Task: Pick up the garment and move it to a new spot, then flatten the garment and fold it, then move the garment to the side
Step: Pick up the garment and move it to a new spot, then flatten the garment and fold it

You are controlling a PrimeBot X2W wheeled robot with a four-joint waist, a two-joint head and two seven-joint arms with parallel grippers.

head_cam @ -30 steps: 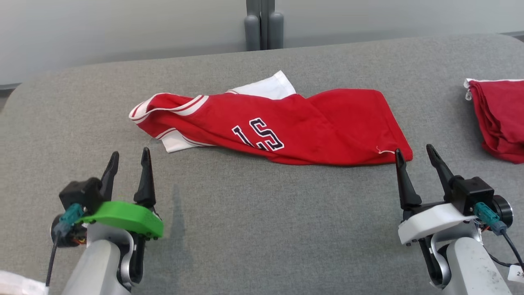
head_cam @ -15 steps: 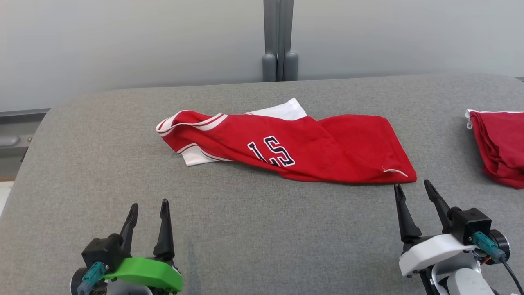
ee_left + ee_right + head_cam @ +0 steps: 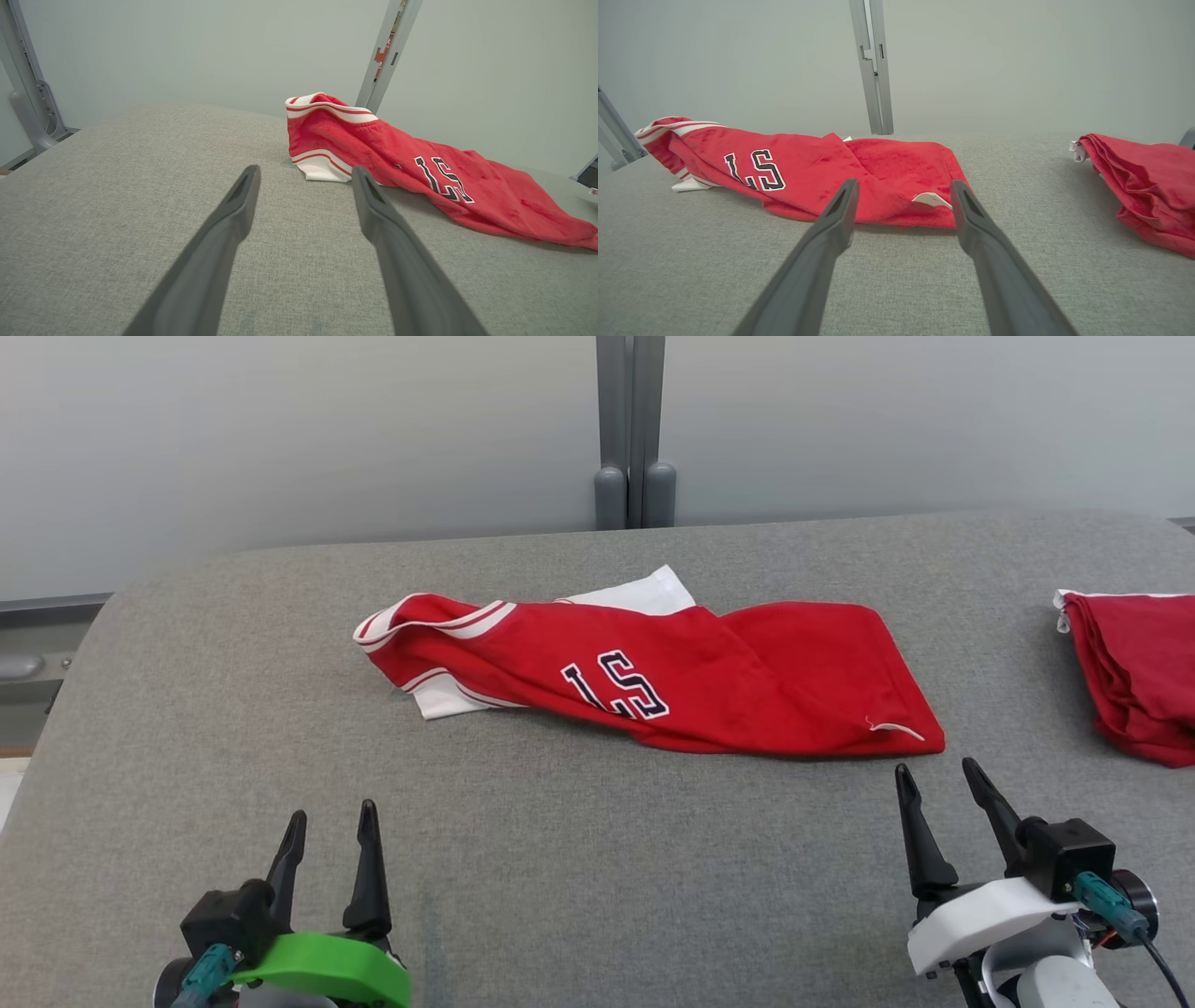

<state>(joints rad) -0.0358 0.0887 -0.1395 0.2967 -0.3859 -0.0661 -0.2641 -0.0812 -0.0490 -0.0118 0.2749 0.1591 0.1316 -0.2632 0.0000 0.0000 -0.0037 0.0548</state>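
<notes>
A red shirt point(image 3: 709, 672) is laid crumpled on the grey tabletop point(image 3: 560, 859), in the middle of the frame. The left gripper point(image 3: 331, 808) is seen at the lower left, well apart from it. The right gripper point(image 3: 934, 764) is seen at the lower right, near the shirt's corner. Both jaws are spread wide and nothing is held. Another red cloth point(image 3: 1134, 663) is seen at the right edge.

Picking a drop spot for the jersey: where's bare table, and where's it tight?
Bare: the wide near strip of table between left pincer and right pincer, before the red jersey; the left end beyond its striped collar; a narrower band behind it. Tight: the right side, between the jersey's hem and the second red garment, right pincer close by.
</notes>
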